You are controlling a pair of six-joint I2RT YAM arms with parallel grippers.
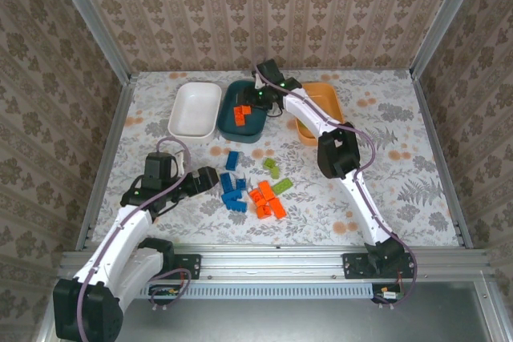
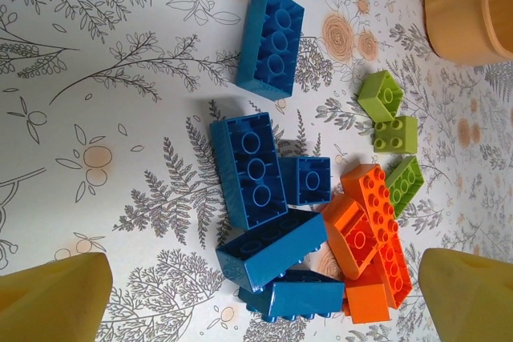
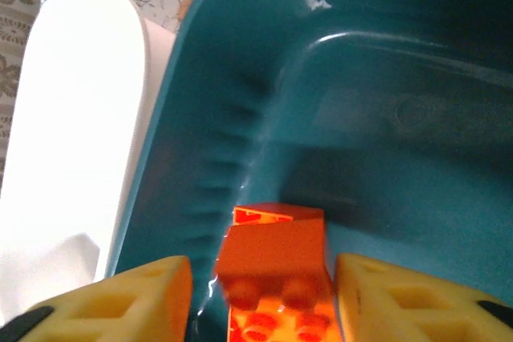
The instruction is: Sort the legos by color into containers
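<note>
My right gripper (image 3: 264, 298) hangs open inside the dark teal bin (image 3: 385, 118). An orange brick (image 3: 276, 258) sits between its yellow fingers (image 3: 120, 302) with a gap on each side, on top of another orange brick. From above, orange bricks (image 1: 240, 114) lie in the teal bin (image 1: 227, 124), under my right gripper (image 1: 255, 100). My left gripper (image 2: 260, 298) is open over the loose pile. Below it lie blue bricks (image 2: 248, 167), orange bricks (image 2: 373, 226) and green bricks (image 2: 395, 134). In the top view my left gripper (image 1: 215, 179) is just left of the blue bricks (image 1: 233, 191).
The white bin (image 1: 195, 110) stands left of the teal one, and the orange bin (image 1: 321, 110) stands to its right. The orange pile (image 1: 267, 200) and green bricks (image 1: 276, 168) lie mid-table. One blue brick (image 2: 271, 41) lies apart from the pile.
</note>
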